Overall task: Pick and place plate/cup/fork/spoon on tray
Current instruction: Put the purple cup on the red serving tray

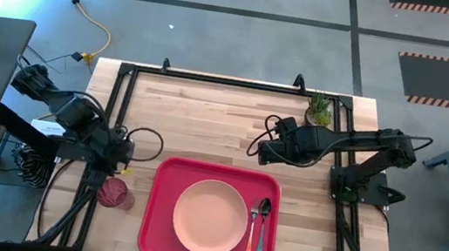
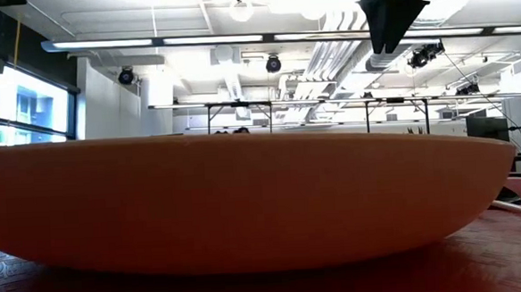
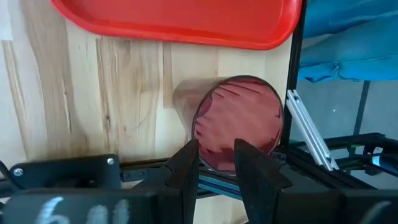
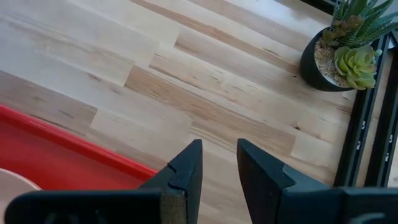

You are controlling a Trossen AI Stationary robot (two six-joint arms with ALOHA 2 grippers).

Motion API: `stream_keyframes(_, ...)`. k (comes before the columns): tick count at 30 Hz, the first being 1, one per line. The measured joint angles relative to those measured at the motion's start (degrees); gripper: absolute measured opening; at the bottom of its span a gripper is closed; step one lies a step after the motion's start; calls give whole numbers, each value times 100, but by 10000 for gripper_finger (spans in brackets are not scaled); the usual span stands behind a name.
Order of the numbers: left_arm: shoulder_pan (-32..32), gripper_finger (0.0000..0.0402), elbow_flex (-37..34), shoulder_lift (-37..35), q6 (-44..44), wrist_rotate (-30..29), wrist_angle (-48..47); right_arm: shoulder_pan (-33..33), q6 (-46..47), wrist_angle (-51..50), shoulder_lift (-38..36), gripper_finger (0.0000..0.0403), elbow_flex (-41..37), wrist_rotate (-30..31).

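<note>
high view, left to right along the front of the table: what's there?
cup → tray left rim → plate → fork → spoon → tray right rim.

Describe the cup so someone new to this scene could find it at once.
Start at the red tray near the table's front edge. Just off its left side, on bare wood under the left gripper, stands the cup. It is the only piece of tableware not on the tray.
</note>
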Motion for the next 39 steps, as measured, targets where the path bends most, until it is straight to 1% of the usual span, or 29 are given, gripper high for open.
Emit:
stream_keyframes(8, -69, 90, -430, -4, -267, -2, 84, 0, -7, 0, 0, 91, 0, 107)
stream_keyframes(12, -69, 90, -622, 11, -272, 4, 342, 0, -20, 0, 0, 91, 0, 129)
stream_keyframes(16, -69, 90, -778, 14, -424, 37, 402, 0, -50, 0, 0, 91, 0, 134)
stream_keyframes(28, -67, 90, -799, 26, -427, 40, 405, 0, -48, 5, 0, 91, 0, 153)
stream_keyframes(33, -67, 90, -799, 251, -419, 27, 471, 0, -42, 46, 0, 91, 0, 210)
stream_keyframes(39, -67, 90, -799, 650, -191, 20, 471, 0, -42, 61, 0, 91, 0, 227)
